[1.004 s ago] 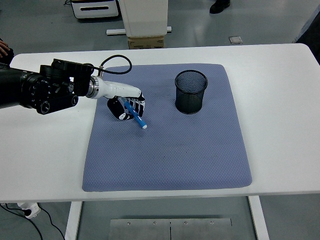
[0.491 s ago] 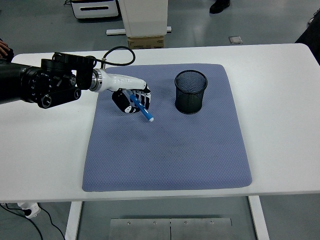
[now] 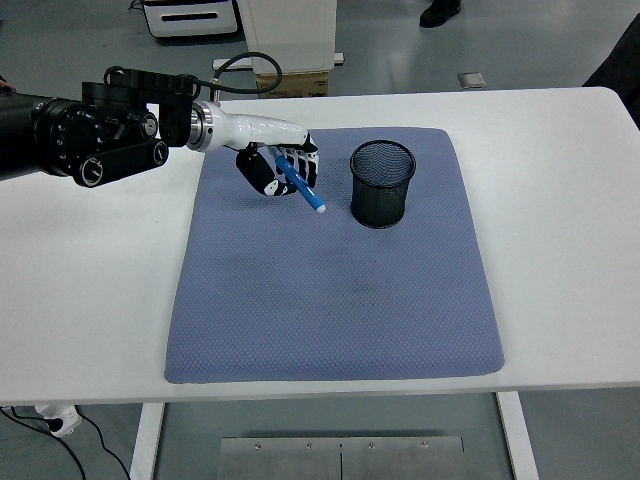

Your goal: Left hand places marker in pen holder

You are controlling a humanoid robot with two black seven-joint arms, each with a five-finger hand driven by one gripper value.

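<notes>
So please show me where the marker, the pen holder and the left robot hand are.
marker (image 3: 300, 189), head view, middle of the blue barrel.
pen holder (image 3: 381, 196), head view, front mesh wall.
left robot hand (image 3: 280, 170), head view, middle of the hand, fingers around the marker.

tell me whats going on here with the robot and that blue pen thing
The robot's left hand grips a blue marker, held tilted over the blue-grey mat, tip pointing down and to the right. The black mesh pen holder stands upright on the mat just to the right of the marker, and nothing shows inside it. The right arm is out of view.
</notes>
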